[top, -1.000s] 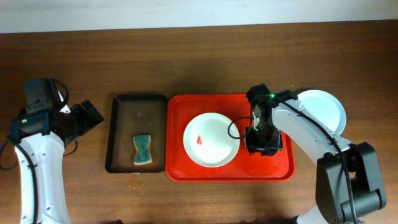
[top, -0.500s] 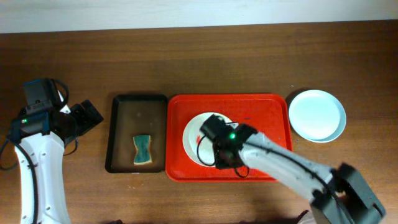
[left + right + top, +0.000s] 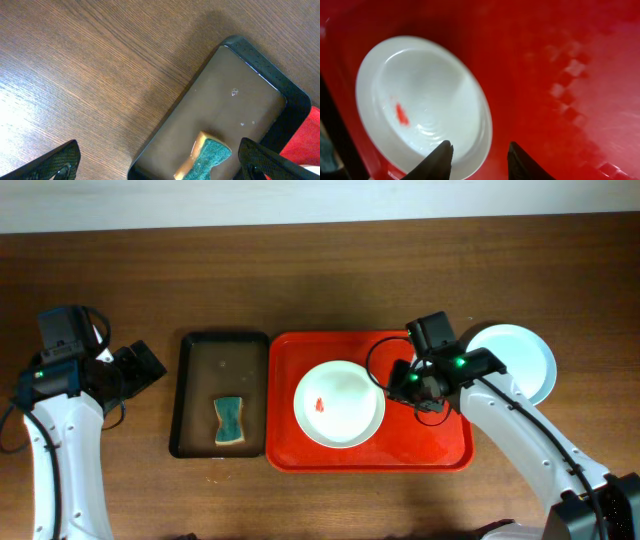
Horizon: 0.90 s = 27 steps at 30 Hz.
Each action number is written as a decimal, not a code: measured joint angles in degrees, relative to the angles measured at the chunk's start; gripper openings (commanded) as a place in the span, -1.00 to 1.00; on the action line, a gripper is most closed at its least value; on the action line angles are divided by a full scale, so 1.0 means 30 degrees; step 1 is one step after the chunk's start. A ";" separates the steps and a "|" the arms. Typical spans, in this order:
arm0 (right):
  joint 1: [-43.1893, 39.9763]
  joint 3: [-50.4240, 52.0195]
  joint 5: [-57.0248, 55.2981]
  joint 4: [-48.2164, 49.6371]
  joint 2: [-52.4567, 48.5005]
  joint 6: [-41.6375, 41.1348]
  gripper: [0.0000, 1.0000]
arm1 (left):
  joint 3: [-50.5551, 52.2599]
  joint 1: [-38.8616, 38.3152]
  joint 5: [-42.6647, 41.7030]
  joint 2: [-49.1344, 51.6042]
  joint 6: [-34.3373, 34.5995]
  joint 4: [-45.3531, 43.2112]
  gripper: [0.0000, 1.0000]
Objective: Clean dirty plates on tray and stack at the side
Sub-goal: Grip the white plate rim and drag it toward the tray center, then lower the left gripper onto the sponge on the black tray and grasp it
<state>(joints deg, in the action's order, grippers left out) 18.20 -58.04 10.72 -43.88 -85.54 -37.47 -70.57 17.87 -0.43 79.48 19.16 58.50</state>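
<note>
One white plate [image 3: 340, 404] (small red smear [image 3: 320, 403]) sits on the red tray [image 3: 400, 452].

White shells, black joints on both. Left arm [image 3: 62, 442] trails black cables [image 3: 93, 320] past a black box [image 3: 62, 330], possibly a camera; right arm [image 3: 520, 425] shows green lights [image 3: 437, 335] at its black wrist.

Right claw [image 3: 479, 152] swung rightward off the white plate [image 3: 340, 405].

White plate [image 3: 340, 404] with red smear [image 3: 320, 403] on red tray [image 3: 432, 442].
</note>
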 measured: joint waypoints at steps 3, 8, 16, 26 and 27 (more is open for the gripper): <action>0.0641 0.0000 0.0306 0.0517 0.0000 0.0233 -0.13 | 0.0000 0.0000 0.0000 0.0000 0.0000 0.0000 0.98; 0.0991 0.0000 0.0102 0.0525 0.0000 0.0488 -0.12 | 0.0000 0.0000 0.0000 0.0000 0.0000 -0.0495 0.98; 0.0991 0.0000 -0.0066 0.0867 -0.0648 0.0510 -0.10 | -0.0087 -0.0095 -0.6149 0.0000 0.0058 0.1523 0.69; 0.0991 0.0000 -0.0095 0.1144 -0.0656 0.0503 -0.10 | 0.2637 -0.7614 -0.2463 0.0007 -0.1020 0.1435 0.09; 0.0991 0.0000 -0.0087 0.1137 -0.0656 0.0510 -0.10 | 0.2681 -0.7898 -0.2040 0.0007 -0.0903 0.1428 0.10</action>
<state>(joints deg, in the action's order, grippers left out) 21.17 -58.04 10.46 -40.47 -87.50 -35.94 -62.52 -5.82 -6.55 79.50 16.45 62.78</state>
